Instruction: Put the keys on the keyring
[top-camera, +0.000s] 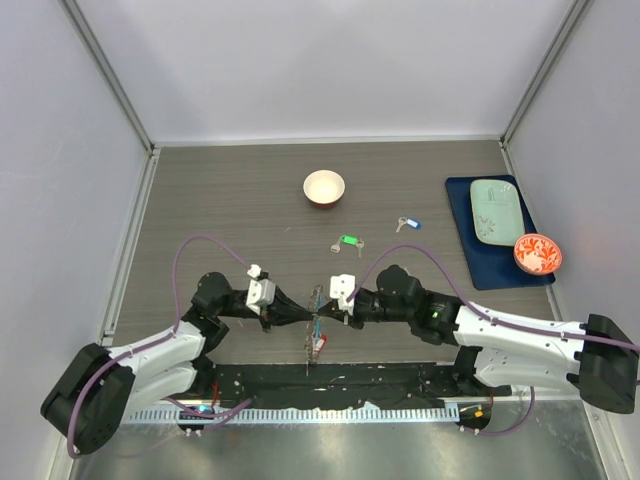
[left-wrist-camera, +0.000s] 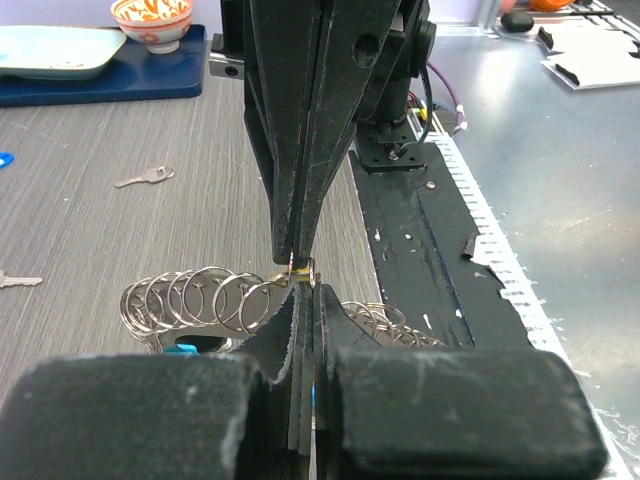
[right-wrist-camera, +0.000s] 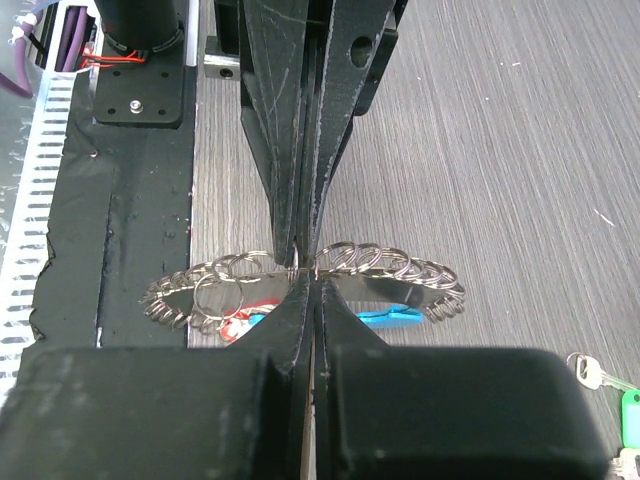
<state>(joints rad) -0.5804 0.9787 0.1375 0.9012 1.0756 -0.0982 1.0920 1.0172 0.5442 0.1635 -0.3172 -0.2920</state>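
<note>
Left end effector (left-wrist-camera: 303, 296) and right end effector (right-wrist-camera: 305, 276) clench the keyring (right-wrist-camera: 400, 266) — white bowl (top-camera: 324, 187) shows overhead only.

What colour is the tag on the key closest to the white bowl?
Green tag; top view shows it best.

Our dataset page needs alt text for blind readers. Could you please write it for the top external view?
Near the front edge of the table, the left gripper and right gripper meet tip to tip, both shut on the keyring between them. Farther back lie a green-tagged key, a blue-tagged key and a white bowl.
</note>
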